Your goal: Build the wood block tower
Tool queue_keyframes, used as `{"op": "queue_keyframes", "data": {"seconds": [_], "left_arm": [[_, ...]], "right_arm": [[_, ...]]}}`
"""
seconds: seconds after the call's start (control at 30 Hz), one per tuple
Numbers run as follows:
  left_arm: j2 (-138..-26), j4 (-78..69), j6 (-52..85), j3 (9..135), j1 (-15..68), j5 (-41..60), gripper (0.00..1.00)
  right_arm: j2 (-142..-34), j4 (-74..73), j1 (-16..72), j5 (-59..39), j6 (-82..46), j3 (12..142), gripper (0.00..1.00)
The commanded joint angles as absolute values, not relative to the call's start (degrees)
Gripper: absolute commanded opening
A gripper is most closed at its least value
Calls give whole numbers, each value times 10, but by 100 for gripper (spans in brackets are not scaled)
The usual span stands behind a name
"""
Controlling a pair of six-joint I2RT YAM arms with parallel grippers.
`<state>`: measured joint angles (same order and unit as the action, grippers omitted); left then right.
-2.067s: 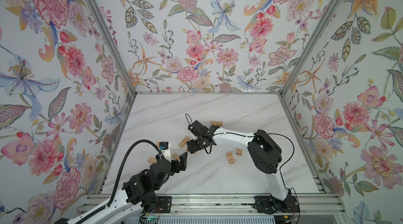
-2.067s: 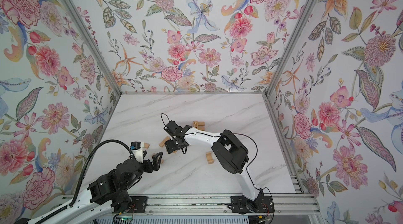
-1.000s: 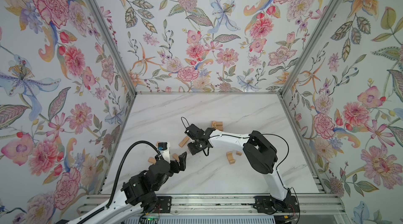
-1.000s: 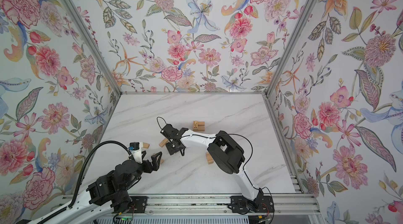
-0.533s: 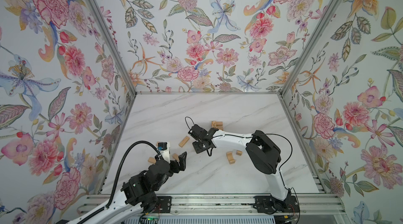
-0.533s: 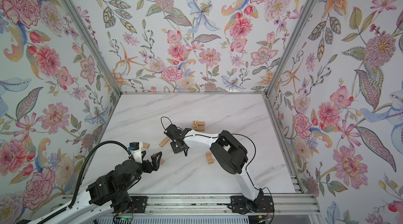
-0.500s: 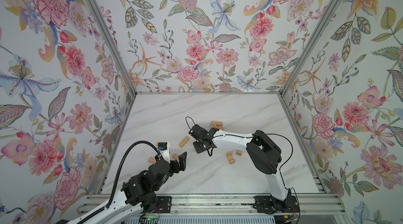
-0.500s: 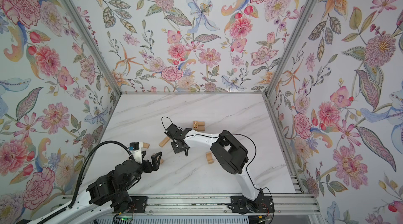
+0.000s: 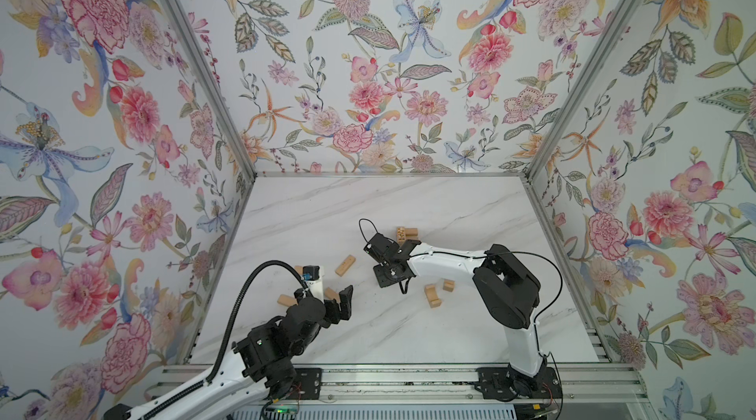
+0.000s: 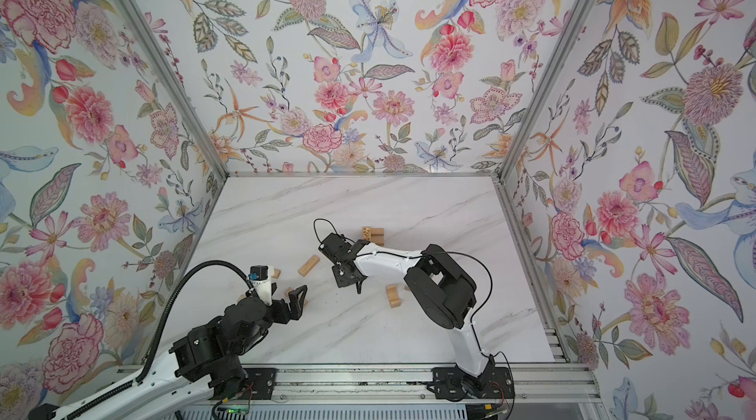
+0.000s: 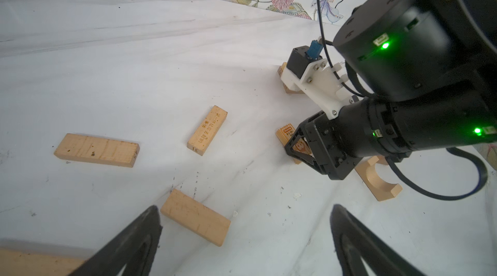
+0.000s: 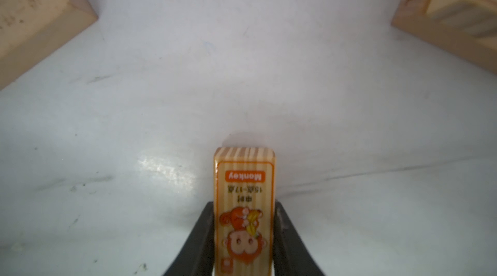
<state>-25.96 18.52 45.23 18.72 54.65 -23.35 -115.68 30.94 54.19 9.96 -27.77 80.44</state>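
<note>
One change: right gripper clamped its jaws onto the Monkey block lying mid-tabletop, so it looked ready to lift toward the tower nearer the back edge; left gripper stayed wide apart.

Right claw, open earlier, now clamps monkey block.

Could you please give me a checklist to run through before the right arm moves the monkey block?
1. Jaws of the right gripper pressed on both long sides of the monkey block: ok.
2. Block straight between the jaws: ok.
3. Block lifted off the marble table: cannot tell.
4. The left gripper open, empty, apart from the right gripper: ok.
5. Top of the tower level and free: cannot tell, too small in both top views.
</note>
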Motion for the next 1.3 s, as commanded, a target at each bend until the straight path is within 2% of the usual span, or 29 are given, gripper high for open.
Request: {"op": "queue_keyframes", "data": {"seconds": [0.0, 0.47, 0.7, 1.27], "left_arm": [[-274, 163, 429, 194, 542, -246, 99], [-345, 118, 370, 227, 532, -259, 99], [-407, 67, 330, 254, 500, -221, 99], [-570, -12, 258, 350, 440, -127, 99]], "right_arm": [[-1122, 322, 534, 106, -287, 796, 32], [-1077, 330, 478, 90, -275, 794, 32], [-1076, 346, 437, 90, -258, 820, 31], [-1163, 368, 348, 65, -224, 928, 32]]}}
